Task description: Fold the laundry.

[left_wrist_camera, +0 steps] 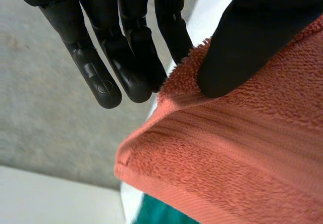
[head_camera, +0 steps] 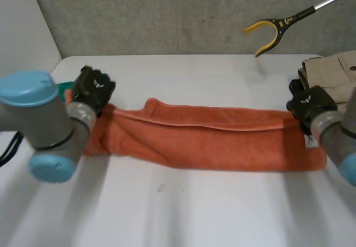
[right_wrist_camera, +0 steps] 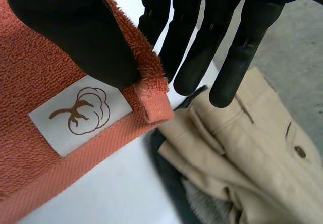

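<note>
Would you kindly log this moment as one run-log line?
left hand: pinches orange terry towel corner | right hand: pinches labelled corner | towel: stretched between hands | beige garment: beside right hand

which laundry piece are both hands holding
The long orange terry towel, its ends pinched by the left hand and right hand; the beige buttoned garment is in neither.

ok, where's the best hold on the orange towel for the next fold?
Probably its two short ends, one hand from each side: the orange towel lies as a long narrow strip. The left hand pinches one end's edge, the right hand the corner by the label.
</note>
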Motion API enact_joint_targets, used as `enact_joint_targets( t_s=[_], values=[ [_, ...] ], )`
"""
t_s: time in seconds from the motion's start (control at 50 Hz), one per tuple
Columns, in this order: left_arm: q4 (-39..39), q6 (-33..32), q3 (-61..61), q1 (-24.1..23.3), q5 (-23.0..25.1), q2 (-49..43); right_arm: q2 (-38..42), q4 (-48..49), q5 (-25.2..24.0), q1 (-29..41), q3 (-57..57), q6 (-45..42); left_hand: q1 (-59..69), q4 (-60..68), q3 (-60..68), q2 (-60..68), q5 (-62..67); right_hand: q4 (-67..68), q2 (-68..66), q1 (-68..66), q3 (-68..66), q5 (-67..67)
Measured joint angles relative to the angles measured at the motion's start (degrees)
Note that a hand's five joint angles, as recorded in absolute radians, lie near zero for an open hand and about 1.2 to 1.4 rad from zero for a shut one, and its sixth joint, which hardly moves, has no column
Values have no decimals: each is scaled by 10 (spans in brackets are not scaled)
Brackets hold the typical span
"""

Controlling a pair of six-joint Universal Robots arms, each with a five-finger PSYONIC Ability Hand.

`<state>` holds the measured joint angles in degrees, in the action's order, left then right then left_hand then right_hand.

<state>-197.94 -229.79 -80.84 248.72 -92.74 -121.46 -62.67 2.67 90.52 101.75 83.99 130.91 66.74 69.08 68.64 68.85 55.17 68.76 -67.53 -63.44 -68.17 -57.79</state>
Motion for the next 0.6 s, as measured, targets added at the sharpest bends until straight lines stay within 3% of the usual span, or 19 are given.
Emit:
enact_joint_targets(
  t_s=[0.26, 0.3, 0.32, 0.34, 0.36, 0.38, 0.5, 0.6],
  values=[
    [-9, 2, 251, -16, -1, -199, 172, 81, 43, 26, -186, -6, -3, -7, -6, -6, 0, -26, 24, 19, 25, 25],
    [-9, 2, 286, -17, -1, -217, 199, 99, 57, 29, -224, -8, -228, -220, -212, -228, -190, -222, 223, 197, 220, 211],
    [-9, 2, 290, -17, -2, -219, 203, 101, 60, 29, -229, -9, -228, -220, -212, -228, -190, -245, 248, 233, 244, 247],
    [-9, 2, 302, -18, -2, -225, 212, 107, 69, 31, -243, -9, -440, -404, -404, -410, -373, -357, 364, 337, 356, 353],
    [-9, 2, 310, -19, -2, -229, 217, 111, 76, 32, -253, -10, -453, -417, -404, -410, -385, -434, 453, 422, 433, 444],
    [-9, 3, 319, -21, -2, -233, 223, 115, 86, 33, -266, -9, -551, -537, -524, -529, -494, -514, 520, 485, 511, 515],
    [-9, 7, 328, -32, -8, -235, 203, 119, 112, 41, -277, 12, -560, -574, -565, -569, -523, -567, 554, 505, 562, 551],
    [-6, 28, 299, -38, -20, -193, 127, 113, 105, 43, -227, 58, -560, -575, -565, -569, -523, -567, 554, 505, 562, 551]
  ],
)
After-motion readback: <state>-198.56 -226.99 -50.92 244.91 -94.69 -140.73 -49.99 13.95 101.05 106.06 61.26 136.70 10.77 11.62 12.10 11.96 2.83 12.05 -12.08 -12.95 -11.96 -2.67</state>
